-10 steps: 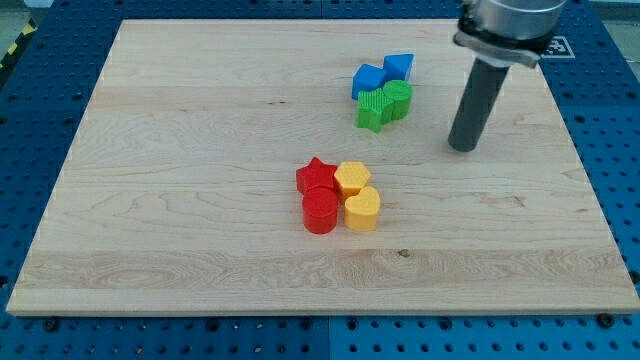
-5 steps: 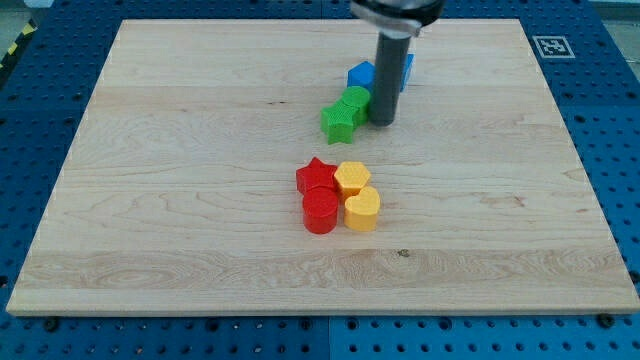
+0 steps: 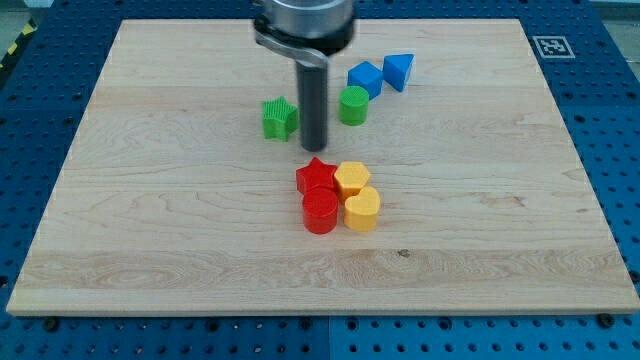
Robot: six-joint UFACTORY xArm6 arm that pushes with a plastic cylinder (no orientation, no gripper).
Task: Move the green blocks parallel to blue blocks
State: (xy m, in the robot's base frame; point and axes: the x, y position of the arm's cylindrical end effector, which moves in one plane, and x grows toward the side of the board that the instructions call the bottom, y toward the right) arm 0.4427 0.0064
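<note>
My tip (image 3: 315, 147) rests on the wooden board (image 3: 150, 220), between the two green blocks and just above the red star. A green star block (image 3: 279, 118) lies just left of the rod. A green round block (image 3: 352, 105) lies to the rod's right. A blue cube-like block (image 3: 365, 78) sits up and right of the round green one, nearly touching it. A blue triangular block (image 3: 398, 70) sits right of that.
A tight cluster lies just below my tip: a red star (image 3: 317, 177), a red cylinder (image 3: 320, 212), a yellow hexagon (image 3: 352, 179) and a yellow heart-like block (image 3: 362, 209). A fiducial marker (image 3: 552, 46) sits beyond the board's top right corner.
My tip has swept from the view's right to the left past the blue blocks. The green pair has come off the blue blocks; the green star has slid left, apart from the round green one.
</note>
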